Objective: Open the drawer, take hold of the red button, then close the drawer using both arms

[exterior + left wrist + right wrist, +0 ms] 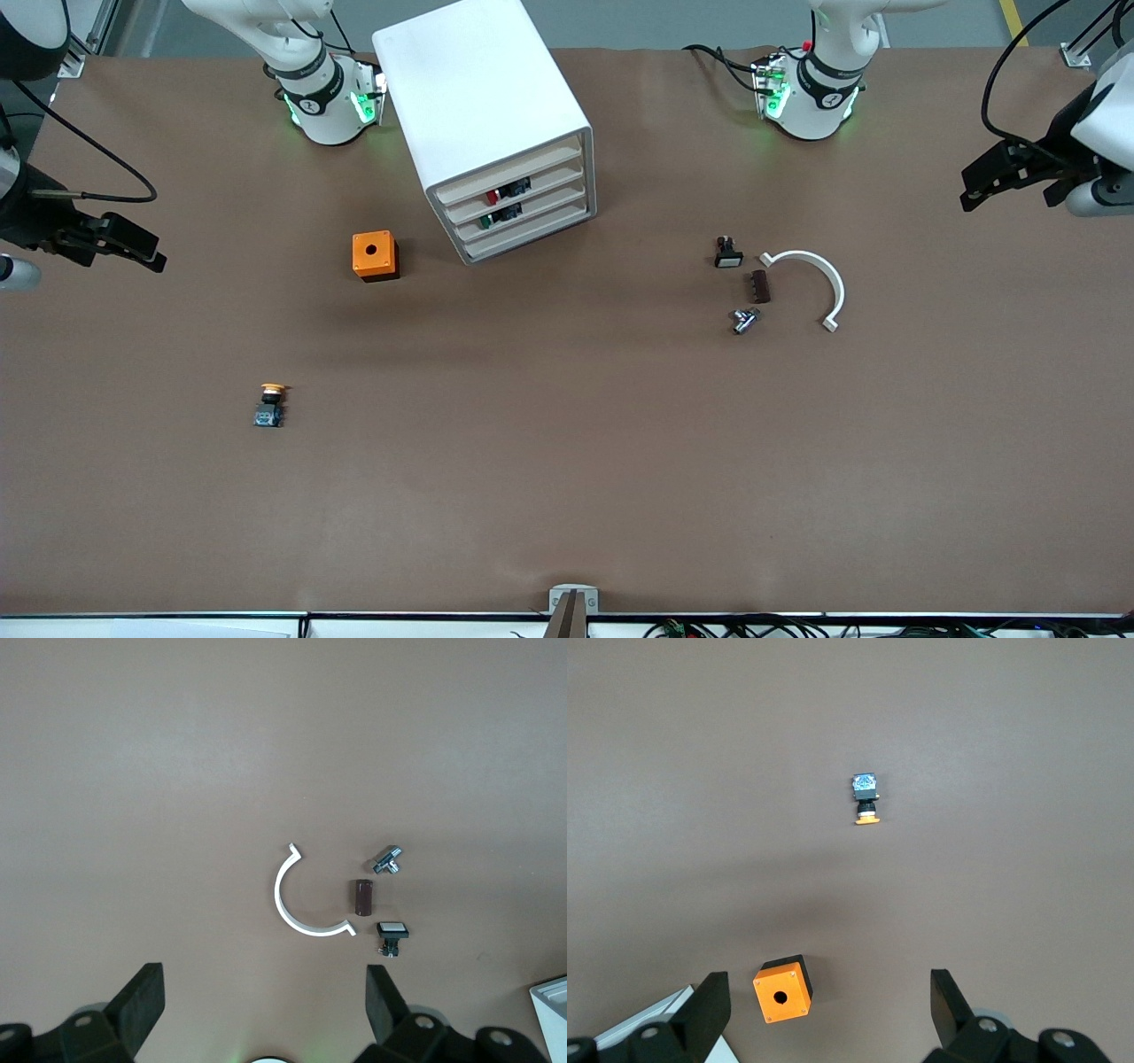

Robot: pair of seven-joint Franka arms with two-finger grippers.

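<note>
Overhead, left gripper (pixel 261 1010) and right gripper (pixel 824 1014) gape, empty.

matt brown table (pixel 567 461), smooth white plastic-looking cabinet (pixel 469 89), shiny metal fitting (pixel 744 320)

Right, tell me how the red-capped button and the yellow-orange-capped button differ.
The red-capped button lies inside a drawer of the white cabinet; the yellow-orange-capped button lies loose on the open table, much nearer the front camera. One has a red cap, the other yellow-orange. Both have dark bodies. Neither is held: the left gripper and right gripper are open, up over the table's ends.
</note>
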